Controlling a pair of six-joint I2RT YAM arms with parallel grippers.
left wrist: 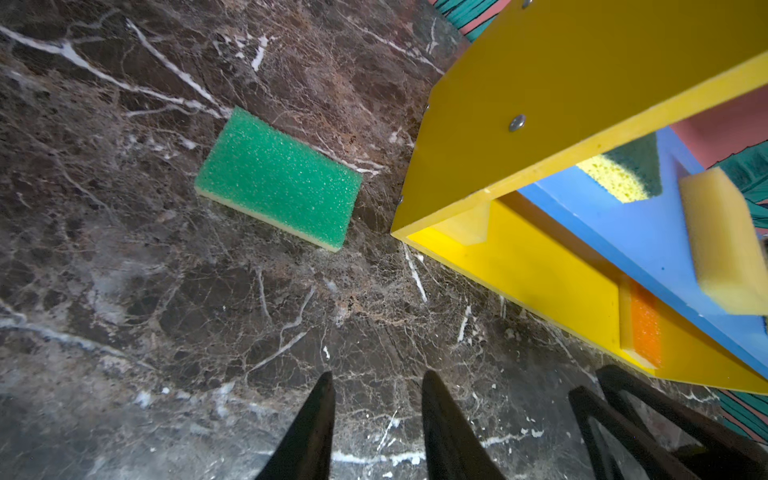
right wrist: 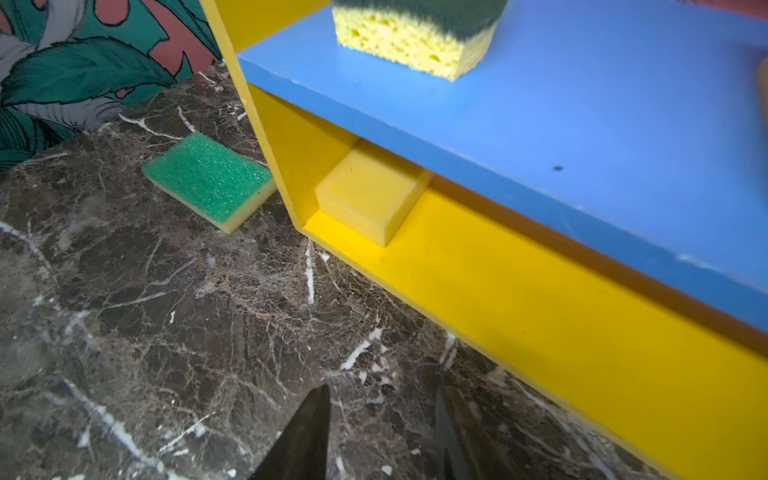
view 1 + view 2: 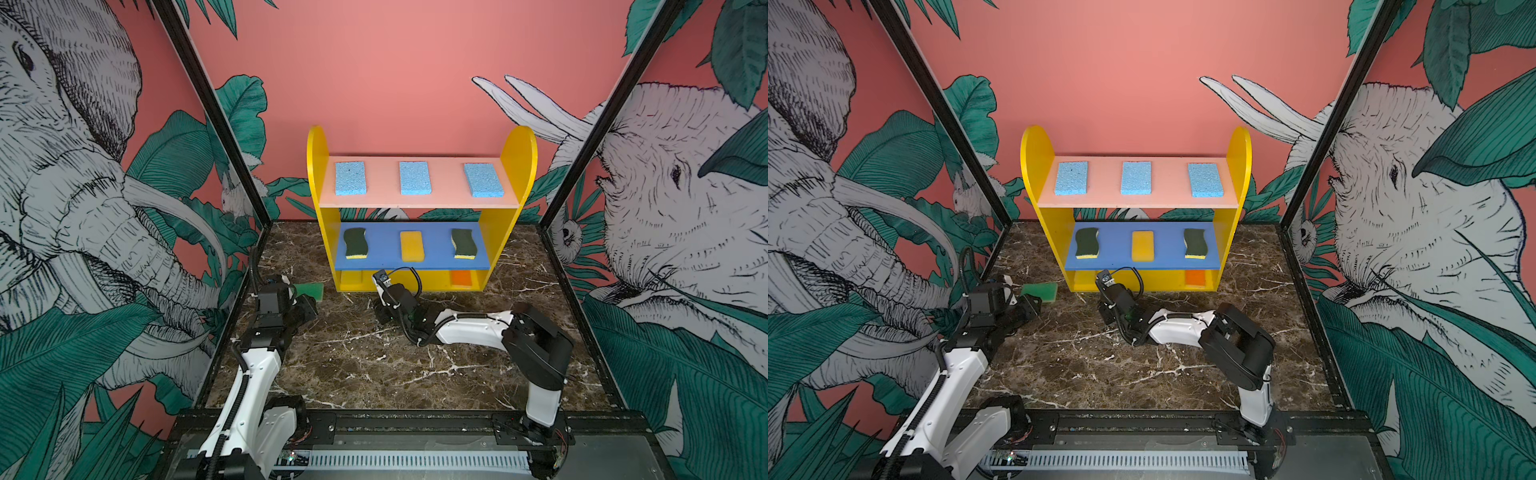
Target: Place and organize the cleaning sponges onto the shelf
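**Claws parted and empty, one green sponge off the shelf**

Left claw [image 1: 378, 376] hung low over the surface [image 3: 365, 365], its fingers apart with nothing between them. The right claw [image 2: 384, 390] was likewise parted and empty, low in front of the shelf's bottom tier.

The green sponge [image 1: 278, 178] lay flat on the surface, green face up over a pale yellow layer. It sat just beside the left side panel of the shelf [image 3: 515, 166], with a gap showing between them in the left wrist view. In both top views it lay just ahead of the left claw.

Eight sponges sat on the shelf.
- **Pink top board** [image 3: 449, 195]: three blue sponges [image 3: 350, 178] [image 3: 414, 178] [image 3: 483, 180] lay flat in a spaced row.
- **Blue middle board** [image 3: 382, 253]: two wavy sponges [image 3: 354, 243] [image 3: 464, 244], dark green over yellow, lay at the ends, with a yellow sponge [image 3: 411, 246] between them.
- **Yellow base:** a second yellow sponge [image 2: 365, 195] sat at the left end against the side panel, and an orange sponge [image 3: 462, 277] sat near the right end.

The left arm [image 3: 257, 365] reached forward along the left edge of the surface. The right arm [image 3: 469, 328] stretched across towards the middle. Walls [image 3: 62, 166] printed with animals and green leaves closed in the sides, and a pink back wall [image 3: 395, 62] stood behind the shelf.
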